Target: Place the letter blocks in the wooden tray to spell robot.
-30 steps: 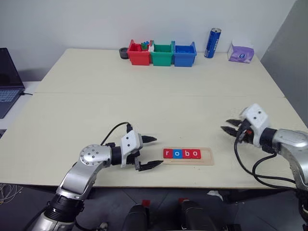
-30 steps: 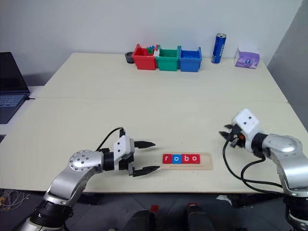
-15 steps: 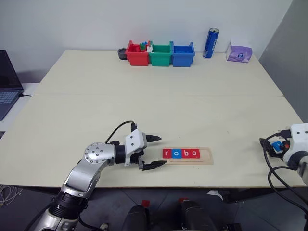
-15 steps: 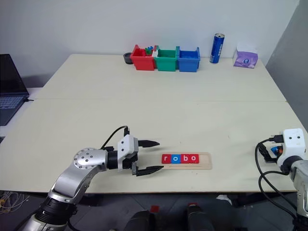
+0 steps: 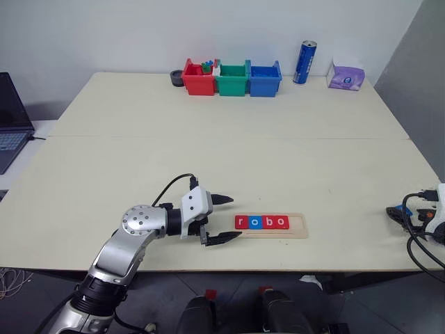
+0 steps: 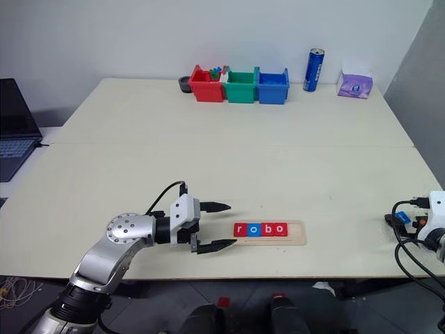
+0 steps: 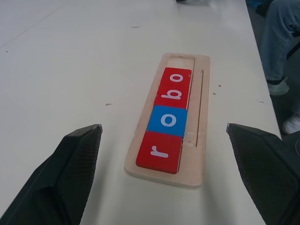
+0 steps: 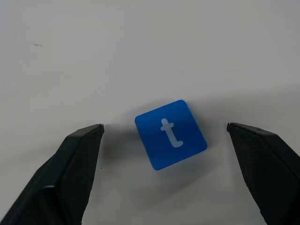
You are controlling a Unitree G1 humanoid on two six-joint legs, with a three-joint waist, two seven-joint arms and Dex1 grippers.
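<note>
Four letter blocks point(image 5: 261, 222) reading "r-o-b-o" — red, blue, red, red — sit in a row in the wooden tray point(image 5: 297, 227) near the front edge of the table point(image 5: 208, 139), the slot at the tray's right end unfilled. The left gripper point(image 5: 221, 219) hovers just left of the tray, jaws wide apart and holding nothing. At the table's right edge, the right gripper point(image 8: 164, 133) hangs over a blue "t" block point(image 8: 170, 134) lying flat and slightly askew on the tabletop, its fingers point(image 8: 75, 159) spread to either side, clear of it.
</note>
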